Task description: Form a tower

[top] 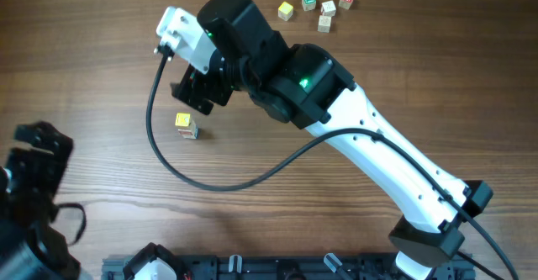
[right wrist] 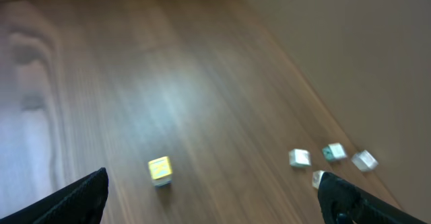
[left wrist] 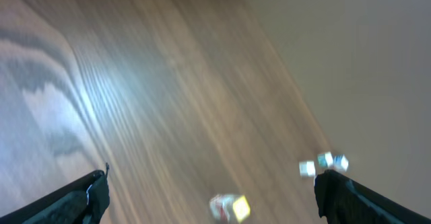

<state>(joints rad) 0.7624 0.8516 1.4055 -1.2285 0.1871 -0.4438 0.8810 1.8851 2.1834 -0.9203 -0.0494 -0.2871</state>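
The tower is a short stack, a yellow-faced cube on a pale cube with red marks, standing left of the table's middle. My right gripper hangs just behind it, apart from it, with the jaws wide open and nothing held. In the right wrist view a yellow-topped stack, which looks like the same tower, stands ahead of the open right gripper. My left gripper is at the near left, far from the tower. The left wrist view is blurred; there the tower lies ahead of the open left gripper.
Several loose letter cubes lie at the far middle of the table, among them a yellow one; they also show as loose cubes and loose cubes. A black cable loops over the table below the right arm.
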